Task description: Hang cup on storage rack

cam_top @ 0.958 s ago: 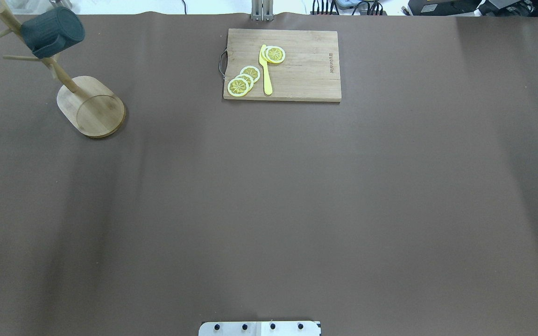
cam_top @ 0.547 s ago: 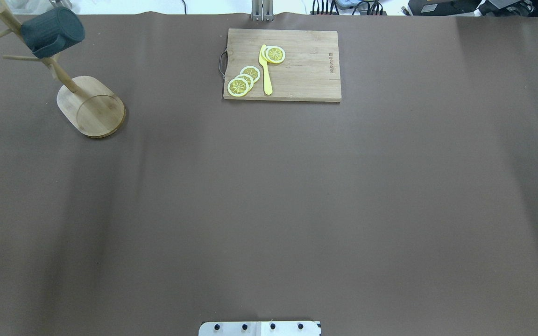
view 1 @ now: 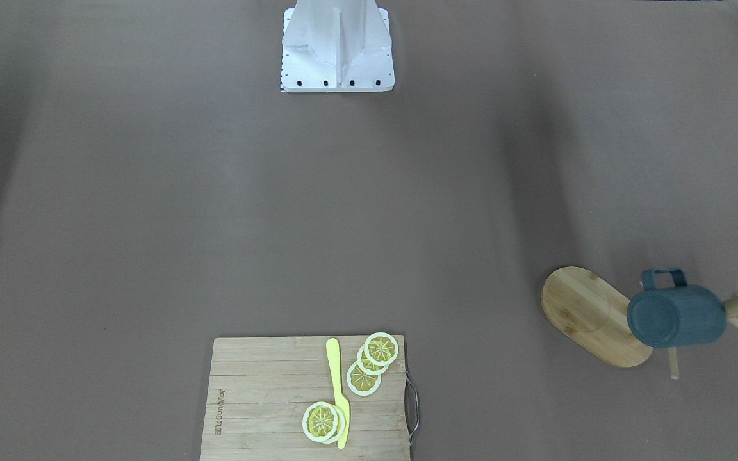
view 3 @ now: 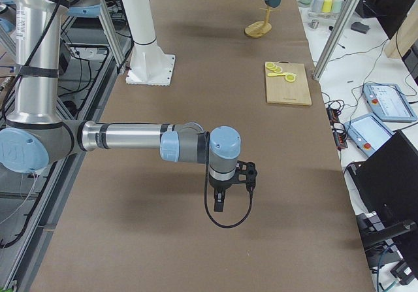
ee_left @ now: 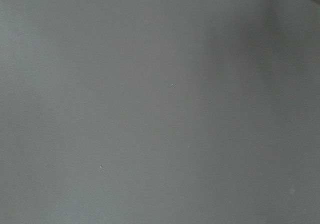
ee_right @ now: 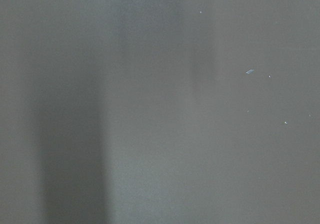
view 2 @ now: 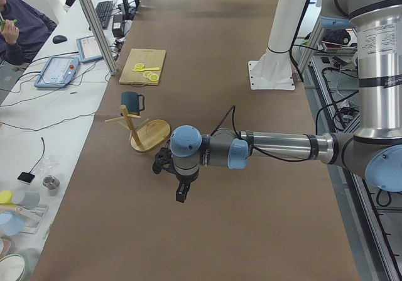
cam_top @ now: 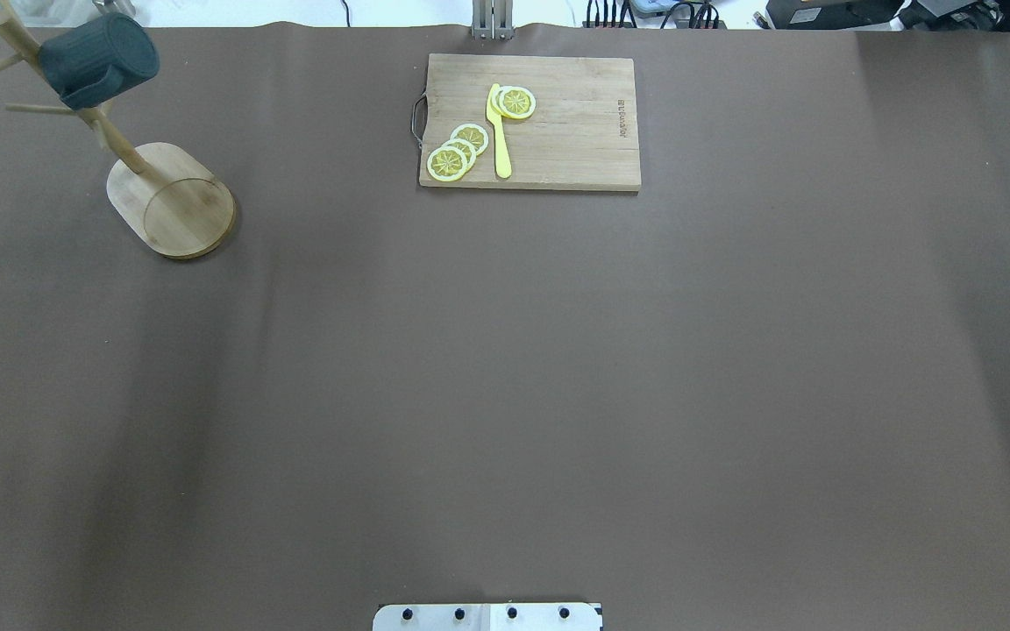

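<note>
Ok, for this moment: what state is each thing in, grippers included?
cup: hanging high on the rack, off the table, nothing gripping it.
storage rack: upright on its base.
cutting board: lying flat, carrying slices and knife.
lemon slices: on the board, some overlapping.
yellow knife: flat on the board.
left gripper: above bare table; open or shut cannot be told.
right gripper: above bare table; cannot be told either.

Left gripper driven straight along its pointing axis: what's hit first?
Likely the bare table cover: the left gripper points down, and its wrist view shows cover ahead. Gap unclear.
</note>
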Robot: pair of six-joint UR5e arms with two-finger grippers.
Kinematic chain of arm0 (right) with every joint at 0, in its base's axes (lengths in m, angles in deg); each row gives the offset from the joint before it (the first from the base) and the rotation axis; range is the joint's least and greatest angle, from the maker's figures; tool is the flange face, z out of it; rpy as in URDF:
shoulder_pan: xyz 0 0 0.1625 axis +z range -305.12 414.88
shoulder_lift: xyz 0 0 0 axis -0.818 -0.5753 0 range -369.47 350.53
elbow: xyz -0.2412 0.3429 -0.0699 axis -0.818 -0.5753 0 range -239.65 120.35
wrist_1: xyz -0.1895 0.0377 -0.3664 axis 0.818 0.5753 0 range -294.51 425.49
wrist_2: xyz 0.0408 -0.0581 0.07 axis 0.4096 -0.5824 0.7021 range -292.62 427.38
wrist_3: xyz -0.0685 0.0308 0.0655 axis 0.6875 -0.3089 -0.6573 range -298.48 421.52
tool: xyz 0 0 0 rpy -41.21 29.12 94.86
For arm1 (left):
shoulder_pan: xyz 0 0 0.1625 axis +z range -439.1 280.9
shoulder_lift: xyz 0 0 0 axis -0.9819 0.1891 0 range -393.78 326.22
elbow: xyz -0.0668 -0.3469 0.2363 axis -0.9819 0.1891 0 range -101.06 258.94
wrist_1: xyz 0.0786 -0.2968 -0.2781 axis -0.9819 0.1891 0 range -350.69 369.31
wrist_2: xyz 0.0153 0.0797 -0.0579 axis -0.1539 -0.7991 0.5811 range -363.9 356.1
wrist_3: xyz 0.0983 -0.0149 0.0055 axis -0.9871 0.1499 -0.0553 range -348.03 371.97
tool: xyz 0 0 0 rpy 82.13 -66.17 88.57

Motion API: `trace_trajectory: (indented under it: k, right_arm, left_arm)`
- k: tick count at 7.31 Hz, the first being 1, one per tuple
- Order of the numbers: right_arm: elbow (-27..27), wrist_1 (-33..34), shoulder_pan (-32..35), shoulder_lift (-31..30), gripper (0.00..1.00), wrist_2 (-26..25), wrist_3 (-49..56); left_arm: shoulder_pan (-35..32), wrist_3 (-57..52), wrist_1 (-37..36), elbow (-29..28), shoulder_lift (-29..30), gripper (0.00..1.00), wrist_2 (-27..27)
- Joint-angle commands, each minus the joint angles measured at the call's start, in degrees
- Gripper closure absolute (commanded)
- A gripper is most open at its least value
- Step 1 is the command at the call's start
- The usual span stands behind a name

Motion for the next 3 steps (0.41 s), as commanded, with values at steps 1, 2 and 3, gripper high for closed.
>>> trace_trajectory:
  k: [1,2,3]
  right_arm:
    - [0.1,0.0,0.0,0.1,0.00,0.0,0.0]
    - [0.1,0.0,0.0,0.0,0.00,0.0,0.0]
    - [0.1,0.0,0.0,0.0,0.00,0.0,0.0]
  left_arm:
    - [0.0,0.0,0.0,0.3,0.0,0.01,0.0]
    - [0.0,0.0,0.0,0.3,-0.1,0.01,0.0]
    - [0.0,0.1,-0.1,1.4,-0.1,0.01,-0.1]
